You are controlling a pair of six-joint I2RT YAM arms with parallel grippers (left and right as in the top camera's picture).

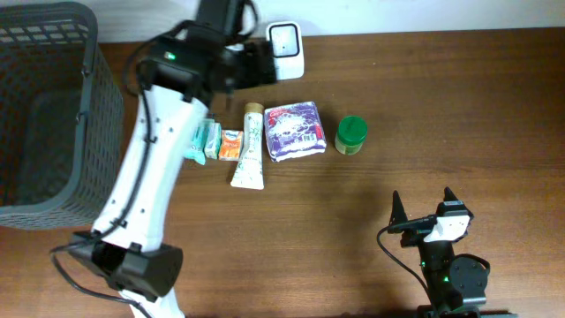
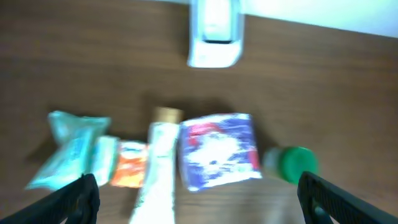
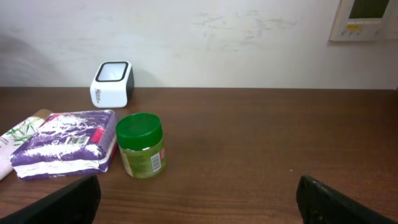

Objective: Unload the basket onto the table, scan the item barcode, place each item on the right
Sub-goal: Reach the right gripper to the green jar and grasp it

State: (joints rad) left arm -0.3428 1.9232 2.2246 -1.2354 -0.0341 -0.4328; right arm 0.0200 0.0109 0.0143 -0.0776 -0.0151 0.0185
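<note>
The whole worktop (image 1: 353,221) is viewed straight from above. The left wrist view is taken downward from some height; the right wrist view low, toward the wall (image 3: 217,37). The scanner (image 1: 286,49), purple pack (image 1: 295,131) and green jar (image 1: 351,134) are shared by all.

The left arm (image 1: 150,168) has a long white shell, black joints, looping black cables; the right claw (image 1: 422,203), lower right, is black.
</note>
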